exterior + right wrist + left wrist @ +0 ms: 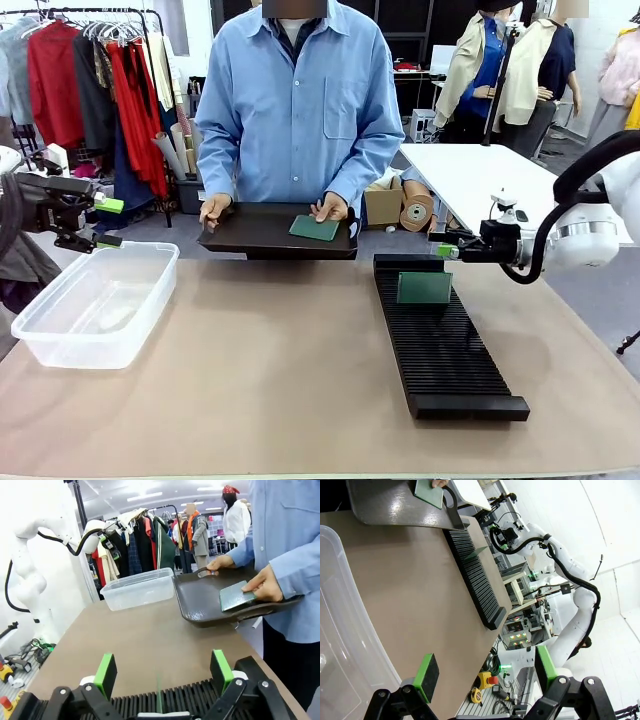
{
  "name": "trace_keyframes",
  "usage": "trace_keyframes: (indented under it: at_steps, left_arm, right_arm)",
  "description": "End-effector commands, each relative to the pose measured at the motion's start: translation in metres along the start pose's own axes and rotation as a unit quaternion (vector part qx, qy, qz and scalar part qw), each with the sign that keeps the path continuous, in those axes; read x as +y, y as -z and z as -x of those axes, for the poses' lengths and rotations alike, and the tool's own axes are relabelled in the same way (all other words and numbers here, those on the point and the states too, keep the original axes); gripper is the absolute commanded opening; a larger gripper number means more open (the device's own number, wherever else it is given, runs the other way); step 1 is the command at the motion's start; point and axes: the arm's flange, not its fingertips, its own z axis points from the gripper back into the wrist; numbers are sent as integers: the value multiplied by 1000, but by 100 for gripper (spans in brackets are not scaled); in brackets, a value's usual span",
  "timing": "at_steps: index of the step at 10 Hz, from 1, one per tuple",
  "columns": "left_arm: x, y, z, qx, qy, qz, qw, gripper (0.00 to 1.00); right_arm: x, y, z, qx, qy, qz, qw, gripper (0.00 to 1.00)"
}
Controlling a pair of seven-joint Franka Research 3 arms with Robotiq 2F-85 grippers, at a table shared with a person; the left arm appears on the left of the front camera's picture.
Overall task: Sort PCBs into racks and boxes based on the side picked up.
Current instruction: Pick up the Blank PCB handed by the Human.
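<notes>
A PCB (424,288) stands, apparently slotted, in the rack (450,350) — right gripper (445,246) above its far end, left gripper (109,222) well left — both spread, empty.

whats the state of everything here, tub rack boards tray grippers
tub, empty
rack, one board in a slot near its far end
board in rack, upright, not gripped
board on tray, lying flat under the person's hand
tray, held by the person at the table's far edge
left gripper, jaws open, empty
right gripper, jaws open, empty, over the rack
</notes>
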Motion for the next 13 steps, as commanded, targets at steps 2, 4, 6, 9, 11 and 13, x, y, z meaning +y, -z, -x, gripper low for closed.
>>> trace_keyframes:
  at_steps: [2, 4, 6, 9, 11, 13]
  left_arm:
    - [-2, 0, -1, -3, -6, -1, 1000, 100]
    - [-2, 0, -1, -3, -6, -1, 1000, 100]
    - [-2, 0, -1, -3, -6, -1, 1000, 100]
    - [-2, 0, -1, -3, -6, -1, 1000, 100]
    - [-2, 0, -1, -3, -6, -1, 1000, 100]
    - [-2, 0, -1, -3, -6, -1, 1000, 100]
  right_arm:
    - [33, 11, -24, 8, 58, 18, 998, 100]
    - [50, 11, -33, 21, 142, 37, 989, 100]
    - [63, 14, -40, 43, 234, 59, 969, 100]
    - [90, 14, -50, 35, 348, 75, 934, 100]
    - [113, 17, -63, 41, 388, 80, 917, 100]
    - [132, 19, -73, 32, 431, 76, 899, 100]
